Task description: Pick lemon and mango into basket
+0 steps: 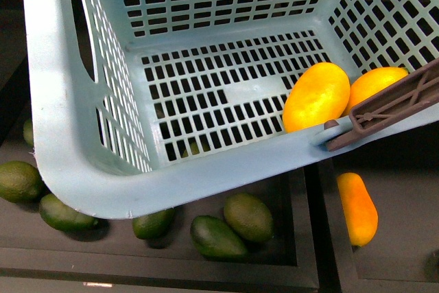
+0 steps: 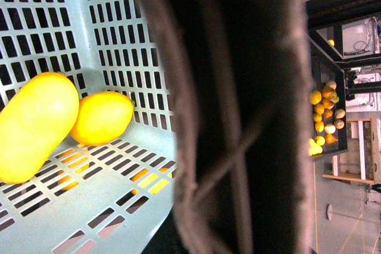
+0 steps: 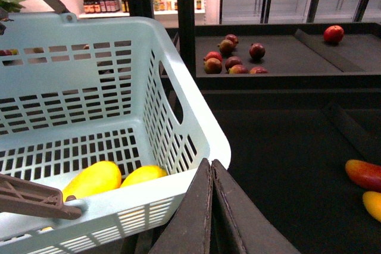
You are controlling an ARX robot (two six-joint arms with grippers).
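Both fruits are in the basket. In the front view the mango lies at centre right of the frame on the slotted floor, with the lemon just to its right, touching it; the handle crosses in front of the lemon. The left wrist view agrees: mango at the left edge, lemon beside it, against the slotted wall.

Outside the basket, low in the front frame, green fruits lie on the dark shelf, and another orange fruit sits at lower right.

Jaws: the right gripper, bottom centre of its wrist view, has its fingers pressed together with nothing between them. The left gripper cannot be judged; a dark blurred mass fills that view, possibly the handle.

Step, by my reading: placing looks done for both items. The next move would call for drawing the right arm clear of the rim and keeping the basket level so that neither fruit rolls.
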